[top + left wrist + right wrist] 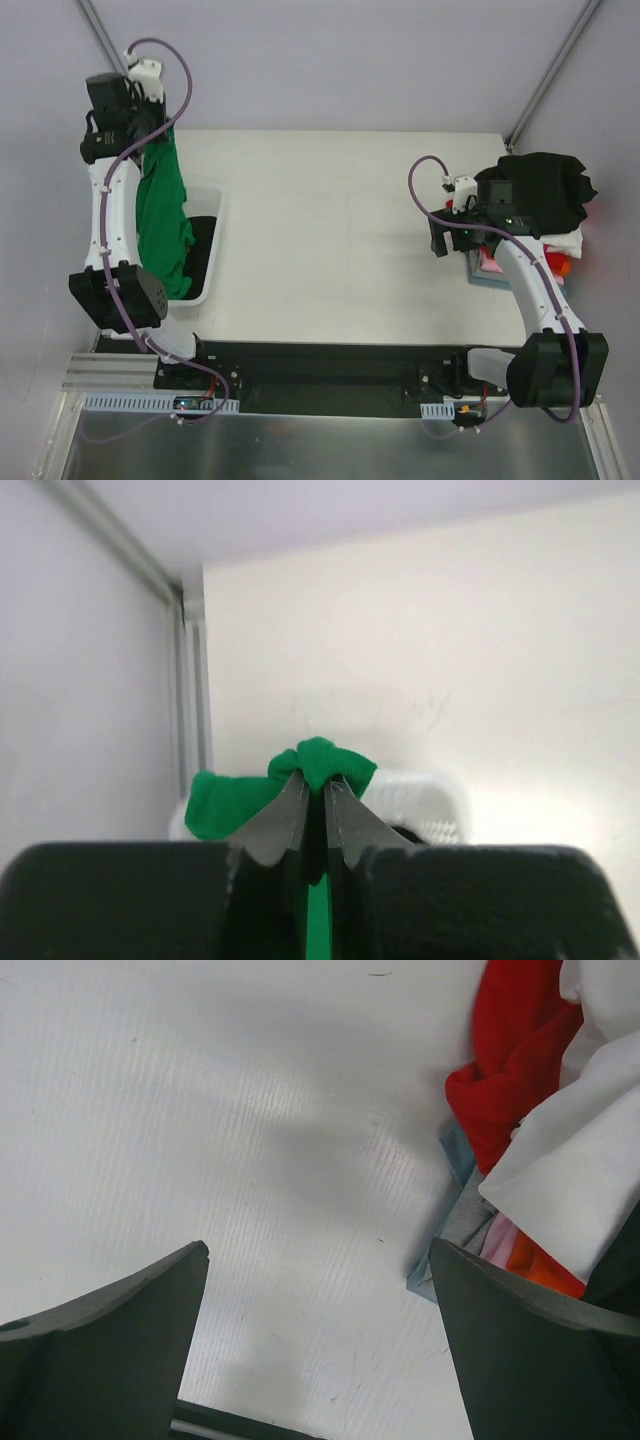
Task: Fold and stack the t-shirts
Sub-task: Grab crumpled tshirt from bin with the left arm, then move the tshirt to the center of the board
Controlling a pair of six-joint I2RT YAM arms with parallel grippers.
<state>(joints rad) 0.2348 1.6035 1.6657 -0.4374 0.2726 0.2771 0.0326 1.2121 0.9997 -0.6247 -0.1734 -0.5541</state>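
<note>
- Right gripper (440,240) is hovering at the right of the top view, jaws standing wide and holding nothing. Its own camera is showing only bare table (250,1110) between the fingers.
- Just beside it, toward the right edge, the pile (540,190) is sitting with a black garment on top. The right wrist view is adding a red shirt (510,1060) and a white shirt (570,1140) lower down.
- At the left, the basket (215,225) is resting on the table with a black shirt (200,245) lying inside.
- Green shirt (165,215) is hanging over the basket's left side, its long axis running down the frame from the jaws toward the arm bases. Whether its lower end is touching the basket, I cannot tell.
- Farthest, in the upper left, the left gripper (155,122) is clamping shut on a bunched fold of the green shirt. The left wrist view is showing cloth puffing out past the tips — detail the top view is losing.
- Judging from this, the left arm is the one placed to act — the right is standing well apart. The coming move is probably hinging on lifting the dangling cloth higher, still over the basket.
</note>
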